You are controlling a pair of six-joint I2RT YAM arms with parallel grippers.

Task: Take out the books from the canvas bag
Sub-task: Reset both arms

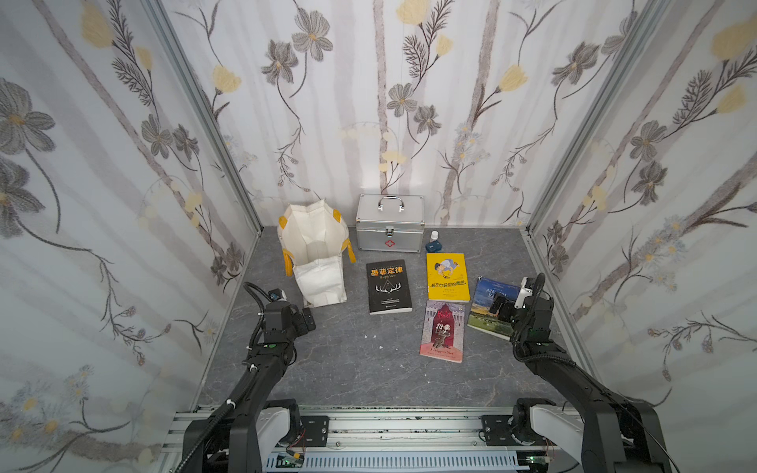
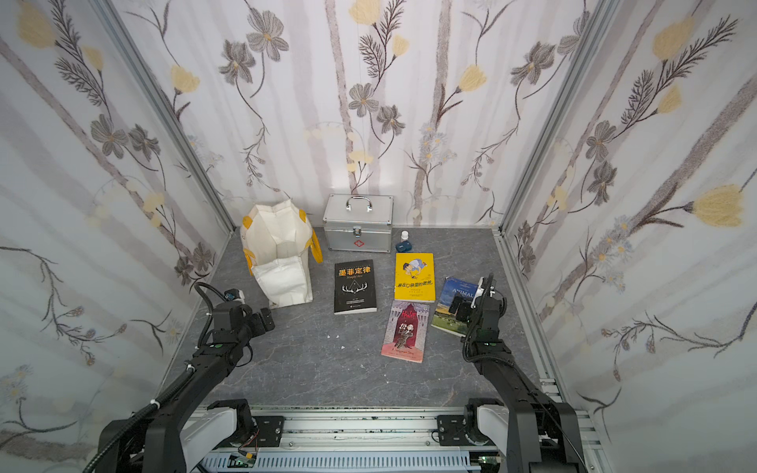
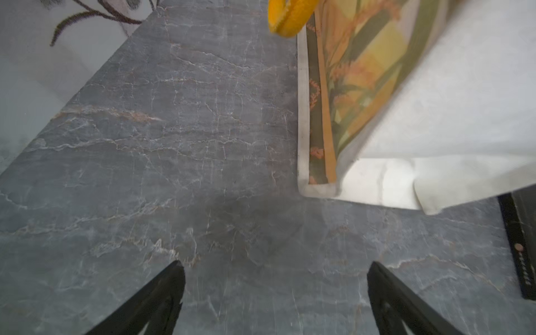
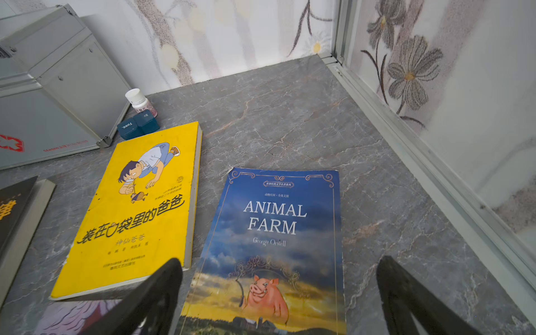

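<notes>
The cream canvas bag (image 1: 315, 245) with yellow handles stands open at the back left; inside its mouth only fabric shows. All the books I see lie flat on the grey table: a black one with antlers (image 1: 388, 286), a yellow cartoon one (image 1: 447, 276), a pink-red castle one (image 1: 442, 331) and the blue "Animal Farm" (image 1: 485, 315). My left gripper (image 1: 307, 318) hangs open just in front of the bag's base (image 3: 435, 116), holding nothing. My right gripper (image 4: 280, 261) is open above the blue book (image 4: 275, 220), apart from it, with the yellow book (image 4: 139, 208) beside it.
A silver metal case (image 1: 389, 225) with a handle stands against the back wall. A small white-capped bottle (image 1: 434, 235) and a dark blue box (image 1: 433, 246) sit beside it. Papered walls with metal frames close in three sides.
</notes>
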